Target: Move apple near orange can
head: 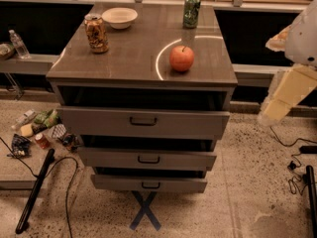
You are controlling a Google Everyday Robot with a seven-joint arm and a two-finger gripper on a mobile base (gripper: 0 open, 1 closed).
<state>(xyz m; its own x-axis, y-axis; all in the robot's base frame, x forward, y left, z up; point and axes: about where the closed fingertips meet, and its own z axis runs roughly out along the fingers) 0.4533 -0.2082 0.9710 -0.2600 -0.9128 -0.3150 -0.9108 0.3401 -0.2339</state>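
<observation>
The red-orange apple sits on the front right part of the cabinet top. The orange can stands upright at the back left of the same top, well apart from the apple. My arm comes in blurred at the right edge, off to the side of the cabinet. My gripper is at its pale tan lower end, to the right of the apple and higher than it, touching nothing.
A green can stands at the back right and a white bowl at the back left, next to the orange can. The cabinet's three drawers stand partly pulled out. Litter and cables lie on the floor at the left.
</observation>
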